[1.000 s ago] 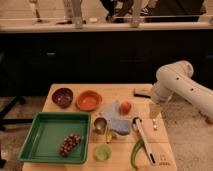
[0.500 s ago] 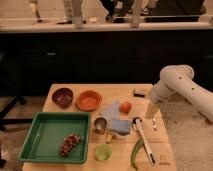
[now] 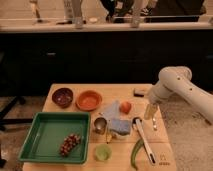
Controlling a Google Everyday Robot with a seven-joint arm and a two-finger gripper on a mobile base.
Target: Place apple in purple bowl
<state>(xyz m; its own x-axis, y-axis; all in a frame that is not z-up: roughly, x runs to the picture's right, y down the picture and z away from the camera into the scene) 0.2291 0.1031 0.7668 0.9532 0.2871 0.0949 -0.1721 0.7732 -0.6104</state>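
- Dim room; warm overhead light brightens the surface [image 3: 120,92], while the cabinets [image 3: 100,55] at 12 o'clock stay dark.
- Everything looks soft and blurred.
- The gripper [image 3: 149,112] at 3 o'clock, jaws apart, looks pale.

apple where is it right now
The apple sits mid-table at the edge of the blue cloth, right of the orange bowl; the open gripper hovers to its right.

The white arm [image 3: 195,97] comes in from the right edge of the view and rises to a rounded joint [image 3: 172,80] — its highest point — where it bends down and to the left. Below that bend the wrist drops to the pincer [image 3: 149,112], which hangs pointing downward above the right part of the desk [image 3: 117,91] — jaws apart, holding nothing.
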